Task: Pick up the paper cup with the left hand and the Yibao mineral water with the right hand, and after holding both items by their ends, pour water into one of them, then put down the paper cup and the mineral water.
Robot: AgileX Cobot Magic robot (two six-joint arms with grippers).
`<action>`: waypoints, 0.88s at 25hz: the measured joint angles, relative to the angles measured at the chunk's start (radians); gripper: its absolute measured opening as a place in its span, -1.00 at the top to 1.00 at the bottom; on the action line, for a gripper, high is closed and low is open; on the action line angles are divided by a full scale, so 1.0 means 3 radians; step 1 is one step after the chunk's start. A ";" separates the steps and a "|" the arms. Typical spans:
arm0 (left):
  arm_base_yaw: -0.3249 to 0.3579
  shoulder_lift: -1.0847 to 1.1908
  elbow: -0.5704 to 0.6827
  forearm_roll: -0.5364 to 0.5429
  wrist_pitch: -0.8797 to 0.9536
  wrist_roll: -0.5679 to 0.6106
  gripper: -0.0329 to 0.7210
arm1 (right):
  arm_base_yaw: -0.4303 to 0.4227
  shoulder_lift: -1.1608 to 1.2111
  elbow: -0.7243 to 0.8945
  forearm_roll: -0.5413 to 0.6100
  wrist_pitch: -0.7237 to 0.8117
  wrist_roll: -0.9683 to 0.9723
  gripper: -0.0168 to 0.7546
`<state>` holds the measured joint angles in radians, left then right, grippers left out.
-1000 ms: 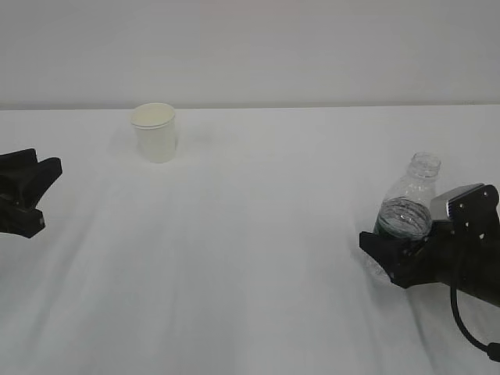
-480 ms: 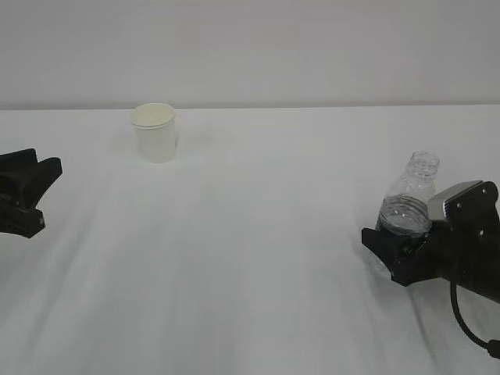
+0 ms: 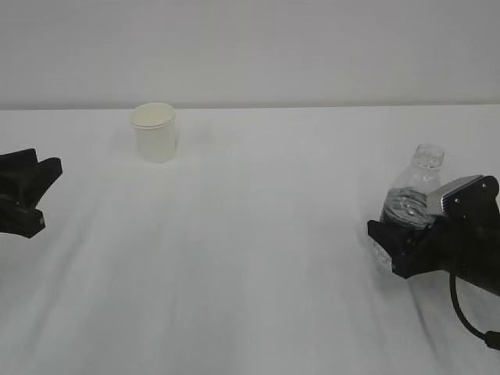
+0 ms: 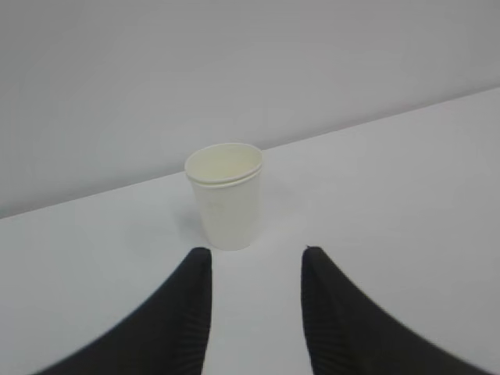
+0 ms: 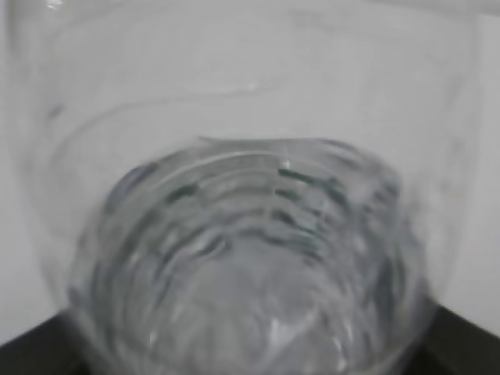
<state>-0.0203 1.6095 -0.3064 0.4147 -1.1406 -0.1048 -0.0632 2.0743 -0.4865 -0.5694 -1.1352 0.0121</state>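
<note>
The paper cup [image 3: 155,133] stands upright at the back left of the white table [image 3: 250,258]. In the left wrist view the paper cup [image 4: 226,195] is just beyond my left gripper [image 4: 256,254], which is open and empty. From outside, that left gripper [image 3: 43,195] hangs at the far left edge, well short of the cup. The Yibao mineral water [image 3: 420,183], clear and capless, leans to the right at the table's right side. My right gripper [image 3: 402,233] is shut around its lower body. In the right wrist view the bottle [image 5: 250,234] fills nearly everything, and its label is hidden.
A plain pale wall runs behind the table's back edge. A black cable [image 3: 465,316] loops down from the right arm near the front right corner.
The right gripper has shifted slightly right and closed in on the bottle, which now leans further right and sits higher in the outside view behind the grey block. The left gripper and the cup have not moved.
</note>
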 joint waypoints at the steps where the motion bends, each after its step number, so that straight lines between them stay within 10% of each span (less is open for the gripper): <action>1: 0.0000 0.0000 0.0000 0.0000 0.0000 0.0000 0.18 | 0.0000 0.0000 0.0000 0.0007 0.0000 0.0000 -0.35; 22: 0.0000 0.0005 0.0000 0.0000 0.0000 0.0000 0.18 | 0.0000 0.0000 -0.0155 0.0468 0.0041 -0.0265 -0.23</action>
<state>-0.0203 1.6110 -0.3064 0.4147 -1.1406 -0.1048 -0.0632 2.0743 -0.5329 -0.4288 -1.1228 -0.0673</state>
